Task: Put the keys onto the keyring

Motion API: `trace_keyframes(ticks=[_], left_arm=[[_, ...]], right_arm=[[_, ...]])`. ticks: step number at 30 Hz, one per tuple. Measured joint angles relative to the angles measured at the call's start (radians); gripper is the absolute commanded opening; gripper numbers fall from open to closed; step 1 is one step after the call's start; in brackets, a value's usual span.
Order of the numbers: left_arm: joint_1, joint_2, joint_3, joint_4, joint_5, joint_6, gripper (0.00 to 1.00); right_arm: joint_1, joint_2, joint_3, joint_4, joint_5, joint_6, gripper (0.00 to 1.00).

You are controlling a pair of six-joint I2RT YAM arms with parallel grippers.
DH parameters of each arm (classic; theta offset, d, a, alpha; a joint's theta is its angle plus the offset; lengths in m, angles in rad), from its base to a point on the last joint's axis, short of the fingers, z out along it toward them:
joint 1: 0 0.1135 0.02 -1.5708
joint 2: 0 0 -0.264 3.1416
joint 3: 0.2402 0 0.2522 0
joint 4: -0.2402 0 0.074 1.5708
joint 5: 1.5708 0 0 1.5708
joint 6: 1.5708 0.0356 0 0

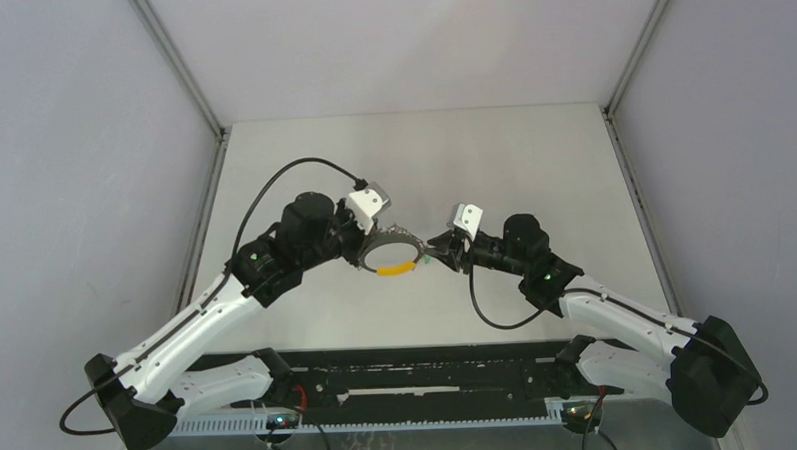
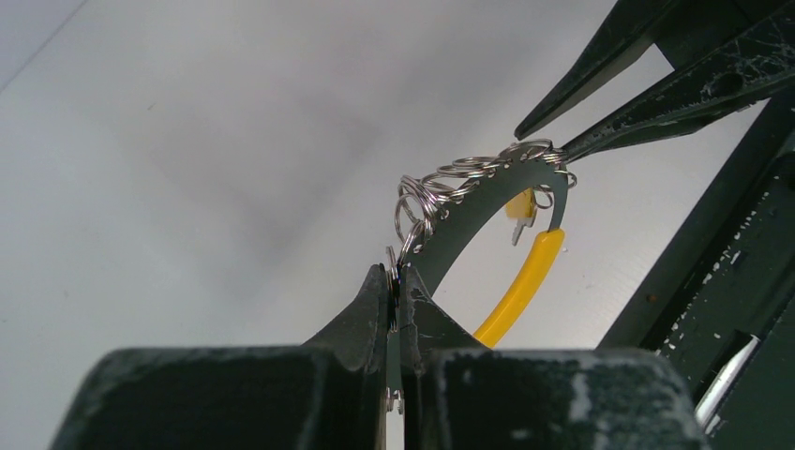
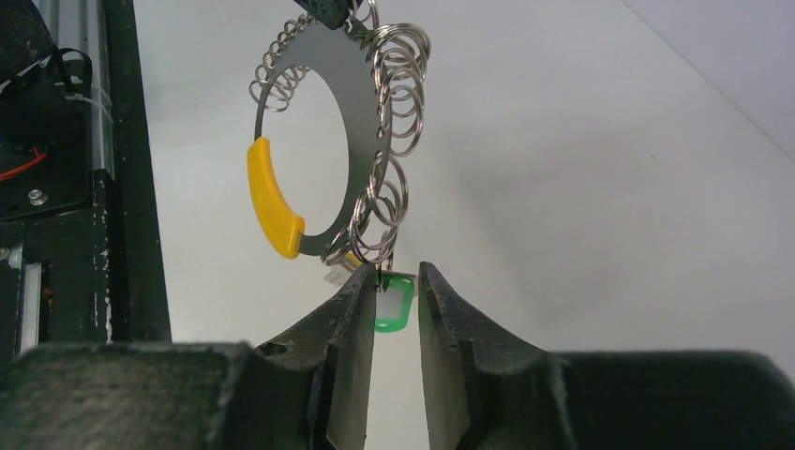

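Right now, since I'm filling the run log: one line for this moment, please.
left hand: shut on keyring | right hand: open around green key

keyring (image 3: pixel 370 122): flat grey ring, wire loops lining its rim, is held tilted | green key (image 3: pixel 394 305): is dangling below lowest loops | yellow key (image 2: pixel 518 208): is hanging alongside

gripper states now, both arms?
Left gripper: closed on the keyring.
Right gripper: jaws slightly apart around the green key; cannot tell whether it grips it.
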Motion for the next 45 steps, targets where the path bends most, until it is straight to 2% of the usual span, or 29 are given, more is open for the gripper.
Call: trace_keyframes(ticks=[8, 15, 19, 37, 45], left_arm=[[0.000, 0.001, -0.013, 0.001, 0.053, -0.048, 0.00], [0.040, 0.000, -0.175, 0.148, 0.175, -0.173, 0.00], [0.048, 0.001, -0.207, 0.173, 0.217, -0.209, 0.00], [0.053, 0.001, -0.204, 0.101, 0.255, -0.143, 0.00], [0.053, 0.000, -0.203, 0.078, 0.242, -0.112, 0.00]], right_arm=[[-0.006, -0.012, 0.000, -0.031, 0.008, 0.000, 0.26], [-0.029, -0.050, 0.000, -0.123, 0.007, -0.002, 0.26], [-0.029, -0.057, 0.000, -0.158, -0.004, -0.010, 0.26], [-0.029, -0.130, -0.018, -0.089, -0.063, -0.040, 0.22], [-0.035, -0.153, -0.018, -0.142, -0.071, -0.058, 0.24]])
